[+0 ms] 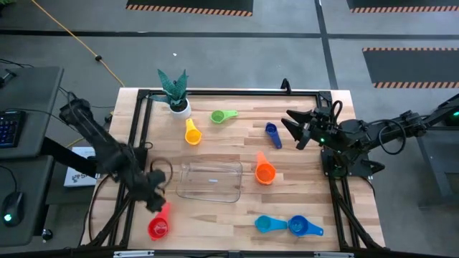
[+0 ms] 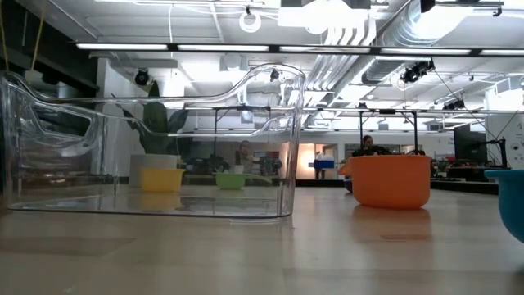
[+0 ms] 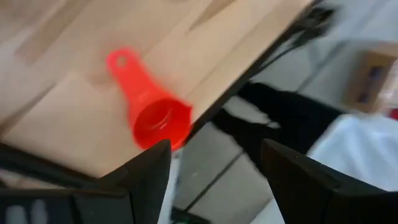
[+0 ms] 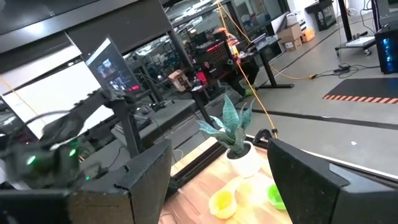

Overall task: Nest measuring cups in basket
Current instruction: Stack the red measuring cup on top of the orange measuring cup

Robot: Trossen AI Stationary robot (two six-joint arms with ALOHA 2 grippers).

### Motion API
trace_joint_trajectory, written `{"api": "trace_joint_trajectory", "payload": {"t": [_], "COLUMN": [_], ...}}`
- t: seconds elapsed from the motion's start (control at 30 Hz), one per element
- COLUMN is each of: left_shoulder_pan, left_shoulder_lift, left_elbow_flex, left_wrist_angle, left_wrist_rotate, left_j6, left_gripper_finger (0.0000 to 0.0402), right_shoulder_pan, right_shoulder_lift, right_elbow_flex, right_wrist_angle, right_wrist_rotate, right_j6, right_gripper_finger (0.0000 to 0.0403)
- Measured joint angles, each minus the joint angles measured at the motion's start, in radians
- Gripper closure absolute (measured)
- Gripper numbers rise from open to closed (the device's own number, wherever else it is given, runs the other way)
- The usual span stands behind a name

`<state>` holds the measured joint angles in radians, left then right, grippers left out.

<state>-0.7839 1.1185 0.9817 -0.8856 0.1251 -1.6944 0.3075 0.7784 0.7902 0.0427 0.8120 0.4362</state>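
The red cup stands upright near the table's near-left corner. My left gripper hangs open just above it and touches nothing; its wrist view shows the red cup past the fingers. The clear basket sits mid-table. The orange cup stands right of it. Yellow and green cups lie beyond it. My right gripper is open above the table, right of the dark blue cup. Two blue cups lie by the near edge.
A white pot with a green plant stands at the far left of the table. The red cup rests close to the table's left edge. The low view looks through the basket wall at the yellow and green cups.
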Motion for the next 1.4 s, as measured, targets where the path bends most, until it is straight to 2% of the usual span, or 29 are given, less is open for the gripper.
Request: {"api": "trace_joint_trajectory", "payload": {"t": [0.17,0.4,0.83,0.97,1.2,1.4], "left_shoulder_pan": [-0.086,-0.139,-0.169,-0.163,-0.15,-0.15], "left_shoulder_lift": [0.164,0.343,0.522,0.538,0.498,0.33], "left_elbow_flex": [-0.001,-0.001,-0.001,-0.001,-0.001,-0.001], "left_wrist_angle": [0.009,0.055,0.083,0.102,0.096,0.115], "left_wrist_rotate": [0.015,0.025,0.076,0.076,0.085,0.183], "left_j6": [-0.059,-0.006,-0.006,-0.005,0.005,-0.002], "left_gripper_finger": [0.0161,0.0161,0.0168,0.0217,0.0383,0.0388], "right_shoulder_pan": [0.0,0.0,0.0,0.0,0.0,0.0], "right_shoulder_lift": [0.0,0.0,0.0,0.0,0.0,0.0], "right_elbow_flex": [0.0,0.0,0.0,0.0,0.0,0.0], "right_wrist_angle": [-0.014,-0.025,-0.027,-0.028,-0.031,-0.032], "right_wrist_rotate": [0.0,0.0,0.0,0.0,0.0,0.001], "right_j6": [0.0,0.0,0.0,0.0,0.0,0.0], "right_gripper_finger": [0.0146,0.0146,0.0146,0.0146,0.0146,0.0146]}}
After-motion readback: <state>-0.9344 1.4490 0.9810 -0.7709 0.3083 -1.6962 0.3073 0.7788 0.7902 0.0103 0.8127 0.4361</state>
